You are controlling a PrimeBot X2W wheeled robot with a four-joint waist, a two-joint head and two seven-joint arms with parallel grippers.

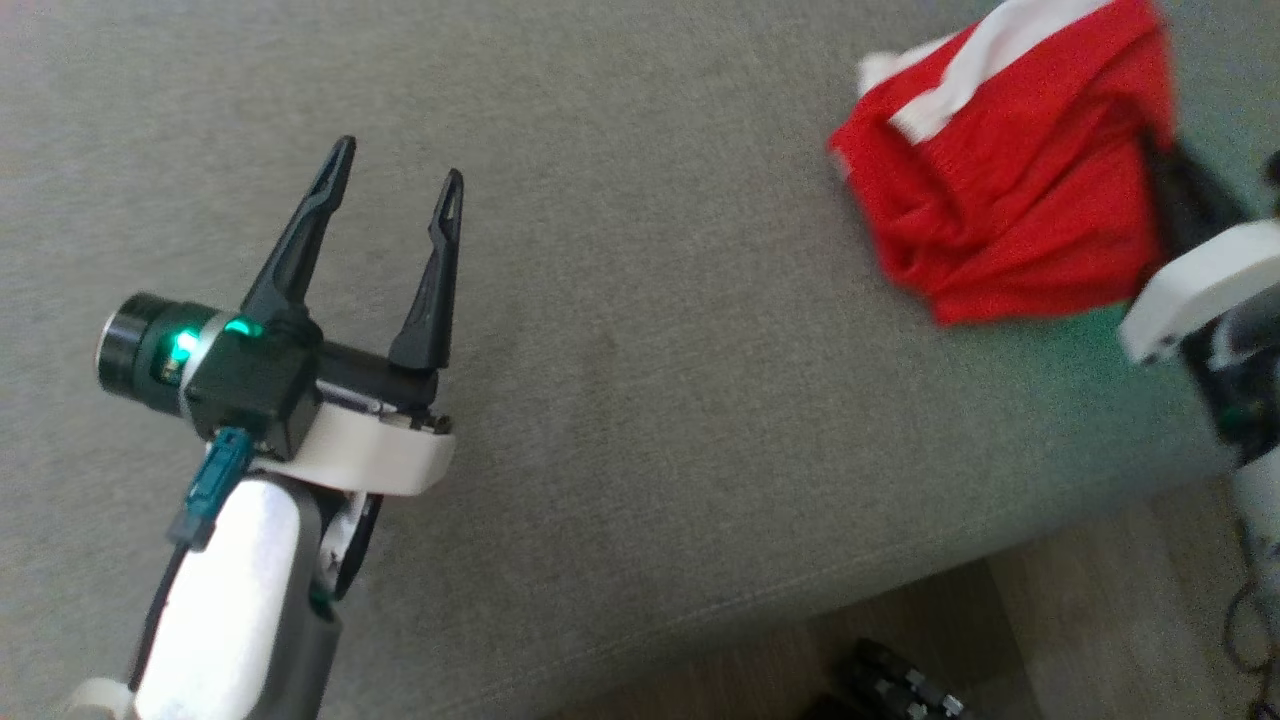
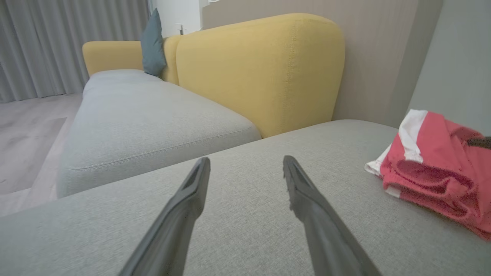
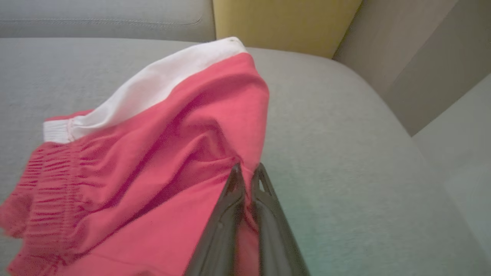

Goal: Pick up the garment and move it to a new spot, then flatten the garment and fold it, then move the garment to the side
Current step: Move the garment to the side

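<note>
Blur softens the head view's right edge, where the garment (image 1: pixel 1010 190), cut off above, hides the fingers of the right gripper (image 3: pixel 248 168). Your right wrist view shows them pinched on red cloth. You have one garment, crumpled on the grey seat (image 1: pixel 650 400), and two grippers; the left gripper (image 1: pixel 400 165) hangs spread, empty.

Open run of grey seat cushion (image 1: pixel 640 350) ahead of the left gripper (image 1: pixel 400 162), fingers spread, nothing between them. To its right, the red garment (image 1: pixel 1010 190) sits bunched on the cushion, the one lump in the way, and the right gripper (image 3: pixel 248 167) is pinched onto its fabric. At the back, the yellow backrest (image 2: pixel 261 73) blocks the far side. A grey wall (image 2: pixel 456 65) closes the corner past the garment. The near edge drops to wood floor (image 1: pixel 1090 600).
</note>
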